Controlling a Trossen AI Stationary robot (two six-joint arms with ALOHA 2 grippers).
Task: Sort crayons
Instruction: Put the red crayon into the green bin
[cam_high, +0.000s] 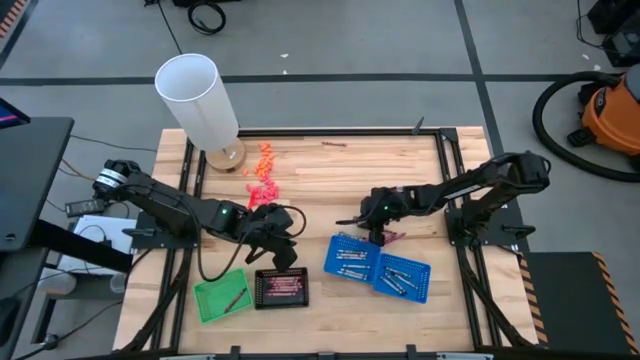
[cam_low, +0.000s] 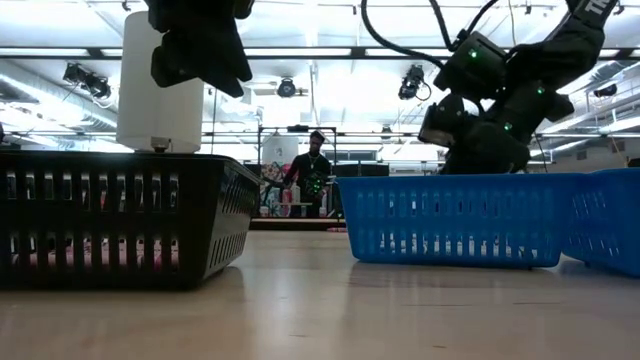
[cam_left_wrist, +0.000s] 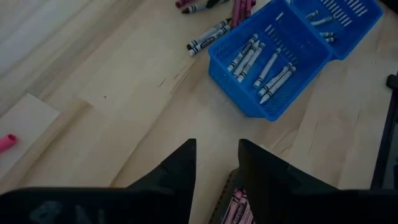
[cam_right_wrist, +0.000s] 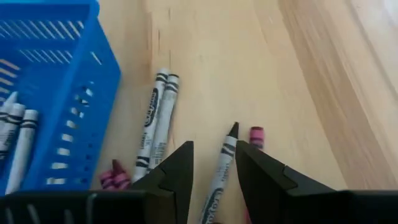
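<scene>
Jaws of right gripper (cam_right_wrist: 213, 163) standing parted, straddling grey crayon (cam_right_wrist: 221, 168) lying on counter (cam_right_wrist: 267, 62) beside blue basket (cam_right_wrist: 56, 93); grip uncertain. Jaws of left gripper (cam_left_wrist: 216, 163) parted, holding nothing, hovering over black basket (cam_high: 281, 288). More crayons (cam_left_wrist: 261, 59) lying inside blue basket.

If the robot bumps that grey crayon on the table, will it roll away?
Probably a little: the grey crayon between the right tool's fingers is round and lies flat on smooth wood. It looks stiff and light, so it should lift without bending.
</scene>
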